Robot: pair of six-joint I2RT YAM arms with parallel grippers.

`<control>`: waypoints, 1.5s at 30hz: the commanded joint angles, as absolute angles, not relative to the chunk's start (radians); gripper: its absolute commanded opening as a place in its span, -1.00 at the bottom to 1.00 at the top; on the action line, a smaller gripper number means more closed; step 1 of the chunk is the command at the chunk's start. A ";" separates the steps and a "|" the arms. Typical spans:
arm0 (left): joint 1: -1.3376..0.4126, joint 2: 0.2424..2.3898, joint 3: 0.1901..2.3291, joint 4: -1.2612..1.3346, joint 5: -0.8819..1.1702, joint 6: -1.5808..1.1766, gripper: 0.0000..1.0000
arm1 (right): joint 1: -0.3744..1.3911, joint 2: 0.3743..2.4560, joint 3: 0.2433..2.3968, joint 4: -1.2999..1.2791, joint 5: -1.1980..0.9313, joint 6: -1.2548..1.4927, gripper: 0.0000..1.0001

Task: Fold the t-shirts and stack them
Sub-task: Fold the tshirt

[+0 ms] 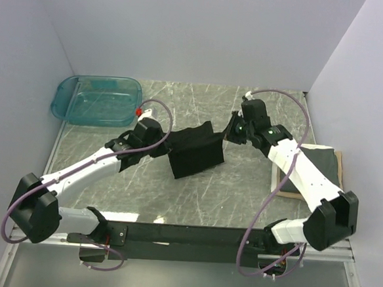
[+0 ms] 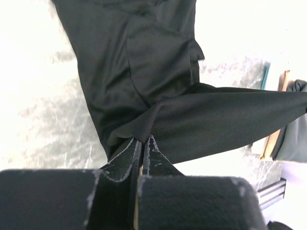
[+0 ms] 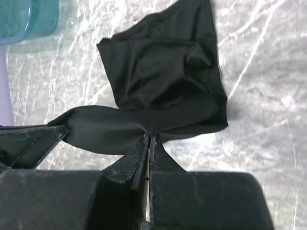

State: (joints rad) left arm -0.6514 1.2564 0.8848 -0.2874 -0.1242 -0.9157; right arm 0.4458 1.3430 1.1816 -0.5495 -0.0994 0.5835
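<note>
Black t-shirt [image 1: 196, 154], limp and light, sags above the table [image 1: 254, 181], strung between left gripper [image 2: 142, 143] and right gripper [image 3: 149, 138], each clamped on its upper edge; corners look the surest hold on such floppy cloth.

A clear teal plastic tub [image 1: 97, 104] sits at the far left corner of the grey-green marbled table [image 1: 241, 186], close against the left wall. A stack of folded t-shirts lies near the table's right edge, well apart from the tub. Plain white walls [image 1: 186, 31] close the table in on the left, far and right sides.
</note>
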 commanded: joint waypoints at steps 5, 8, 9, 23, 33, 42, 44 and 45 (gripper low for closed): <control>-0.575 1.371 1.014 -0.276 -0.109 -0.844 -0.99 | 0.387 1.462 1.298 -0.472 -0.163 0.543 -1.00; -0.548 1.413 1.044 -0.275 -0.109 -0.835 -0.99 | 0.373 1.532 1.347 -0.471 -0.182 0.531 -1.00; -0.535 1.423 1.052 -0.276 -0.107 -0.831 -0.99 | 0.368 1.551 1.357 -0.466 -0.192 0.526 -1.00; -0.434 1.650 1.166 -0.256 -0.060 -0.793 -0.99 | 0.328 1.856 1.537 -0.410 -0.252 0.502 -1.00; -0.380 1.804 1.250 -0.221 -0.018 -0.776 -0.44 | 0.293 2.055 1.652 -0.388 -0.299 0.494 -0.89; -0.379 1.721 1.247 -0.178 0.075 -0.755 0.99 | 0.284 1.946 1.614 -0.369 -0.301 0.494 0.41; -0.385 1.695 1.207 -0.161 0.093 -0.762 0.99 | 0.290 1.886 1.502 -0.327 -0.343 0.506 0.43; -0.396 1.681 1.198 -0.155 0.106 -0.768 0.99 | 0.293 1.837 1.467 -0.292 -0.366 0.511 0.45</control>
State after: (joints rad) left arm -0.3779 1.7702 1.2209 -0.2180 0.0387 -0.7715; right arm 0.2821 1.9865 1.5330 -0.3801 -0.3080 0.5049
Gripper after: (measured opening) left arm 0.993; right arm 0.720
